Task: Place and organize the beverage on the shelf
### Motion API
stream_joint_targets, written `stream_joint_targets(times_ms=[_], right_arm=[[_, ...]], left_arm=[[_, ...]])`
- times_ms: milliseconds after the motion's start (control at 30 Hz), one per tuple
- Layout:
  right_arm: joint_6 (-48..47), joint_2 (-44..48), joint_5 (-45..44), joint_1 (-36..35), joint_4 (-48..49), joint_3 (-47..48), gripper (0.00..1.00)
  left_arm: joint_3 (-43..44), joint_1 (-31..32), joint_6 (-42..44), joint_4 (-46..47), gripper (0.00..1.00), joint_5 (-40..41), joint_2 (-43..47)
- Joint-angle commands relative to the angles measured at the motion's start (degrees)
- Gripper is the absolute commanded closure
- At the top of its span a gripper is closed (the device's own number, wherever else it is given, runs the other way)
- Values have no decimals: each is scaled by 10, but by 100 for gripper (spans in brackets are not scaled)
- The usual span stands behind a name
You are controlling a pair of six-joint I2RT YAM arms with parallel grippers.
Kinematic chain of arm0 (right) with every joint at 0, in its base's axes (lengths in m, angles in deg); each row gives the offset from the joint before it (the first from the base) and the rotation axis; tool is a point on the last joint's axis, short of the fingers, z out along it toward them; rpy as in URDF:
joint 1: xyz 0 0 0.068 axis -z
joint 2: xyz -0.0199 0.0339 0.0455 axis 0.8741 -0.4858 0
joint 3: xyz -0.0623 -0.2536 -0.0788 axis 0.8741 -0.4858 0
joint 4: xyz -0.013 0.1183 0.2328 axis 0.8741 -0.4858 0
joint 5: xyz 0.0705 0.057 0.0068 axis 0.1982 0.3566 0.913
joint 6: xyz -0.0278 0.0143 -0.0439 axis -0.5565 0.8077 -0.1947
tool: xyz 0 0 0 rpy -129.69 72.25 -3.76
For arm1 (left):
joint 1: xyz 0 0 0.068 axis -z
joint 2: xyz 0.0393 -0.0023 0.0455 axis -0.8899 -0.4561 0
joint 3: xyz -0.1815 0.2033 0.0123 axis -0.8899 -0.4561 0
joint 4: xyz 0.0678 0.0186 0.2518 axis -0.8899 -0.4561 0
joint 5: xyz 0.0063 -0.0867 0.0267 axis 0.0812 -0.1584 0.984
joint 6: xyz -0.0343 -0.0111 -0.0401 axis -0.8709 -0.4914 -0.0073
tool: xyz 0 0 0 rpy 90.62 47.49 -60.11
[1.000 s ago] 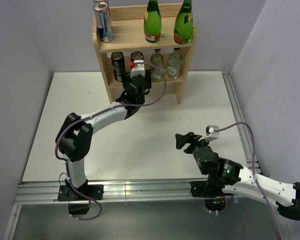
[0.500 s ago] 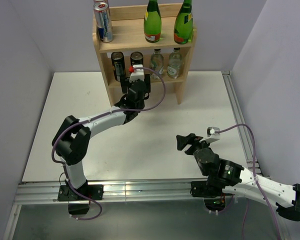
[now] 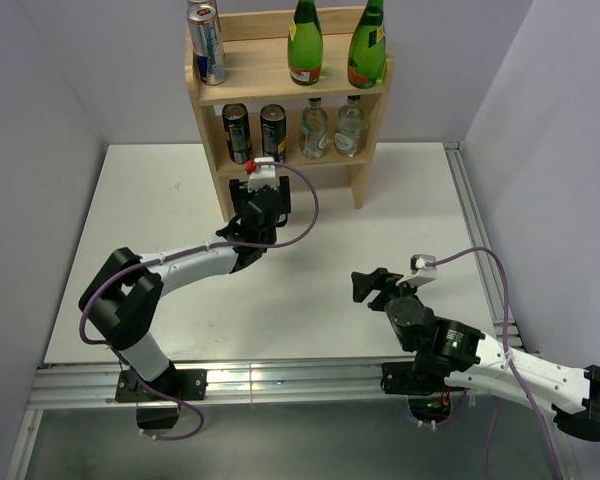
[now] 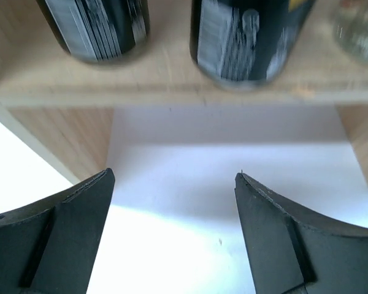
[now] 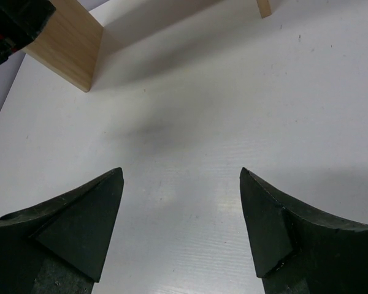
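The pale wooden shelf (image 3: 370, 88) stands at the far edge of the table. Its upper tier holds two silver-blue cans (image 3: 208, 45) and two green bottles (image 3: 304, 45). Its lower tier holds two black cans (image 3: 236, 127) and two clear bottles (image 3: 314, 130). My left gripper (image 3: 254, 188) is open and empty, just in front of the lower tier. In the left wrist view, my left gripper (image 4: 175, 177) faces the two black cans (image 4: 248, 37) standing on the lower board (image 4: 172, 86). My right gripper (image 3: 365, 283) is open and empty over the table at the near right, as the right wrist view (image 5: 181, 174) also shows.
The white table top (image 3: 180, 290) lies between grey walls, with a metal rail (image 3: 475, 230) along its right edge. The shelf's side panel (image 5: 67, 49) shows far ahead in the right wrist view.
My left gripper has drawn back from the lower tier toward the near left. The second black can still stands beside the first on the shelf. The right arm has barely moved.
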Motion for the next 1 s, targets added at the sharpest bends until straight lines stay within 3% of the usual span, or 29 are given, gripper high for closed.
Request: stream_joint_targets(times_ms=[0,133,233,267,333,600,733,967], right_arm=[[9,-6,-12,-4,16,-4,17],[0,-5,-10,-4,12,6,17],[-65,-1,19,-4,41,25,16],[-118,-2,54,-4,51,45,14],[-151,-12,67,-4,39,80,10],[-240,-89,7,-4,-29,289,6],[-276,-91,-27,-4,-23,345,6],[-331,-60,-38,-4,1,390,0]], left_arm=[[-20,12,-23,-2,14,3,32],[-69,40,-64,-35,17,6,80],[-132,72,-97,-80,17,-14,162],[-148,79,-106,-100,2,-25,184],[-154,94,-135,-176,1,-31,240],[-47,113,-192,-458,1,32,354],[-7,124,-172,-479,1,9,442],[-21,125,-112,-409,1,-20,580]])
